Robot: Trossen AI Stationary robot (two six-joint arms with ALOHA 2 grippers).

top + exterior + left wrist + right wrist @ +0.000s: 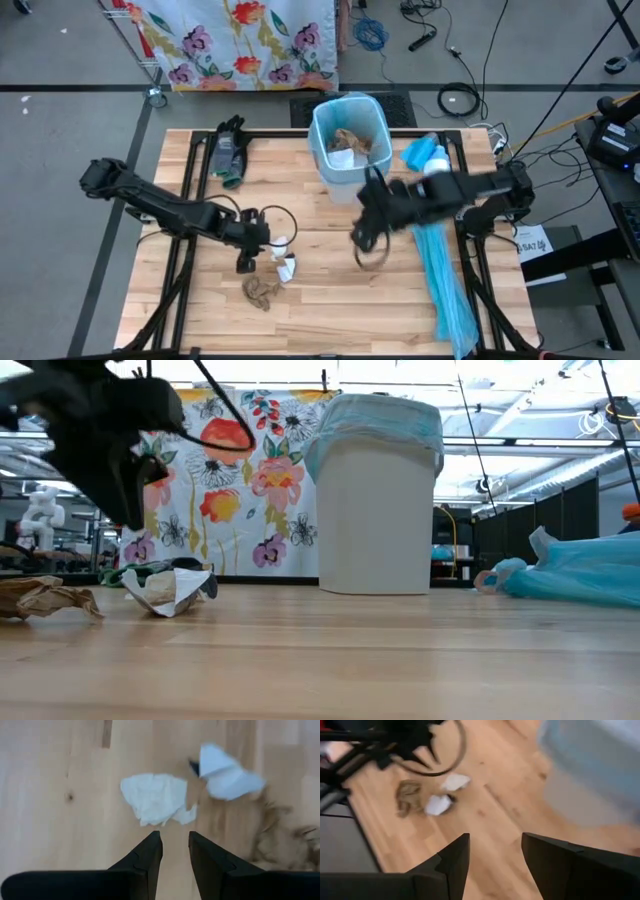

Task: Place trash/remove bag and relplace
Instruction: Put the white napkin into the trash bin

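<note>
now left gripper (175,851) hovers above white tissue (154,798).

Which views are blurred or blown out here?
Right wrist view: smeared throughout, the bin a pale blur. High view: right arm streaked. Left wrist view: white tissue fairly sharp, brown paper soft. Low view: ceiling lights glare, left arm a dark silhouette.
</note>
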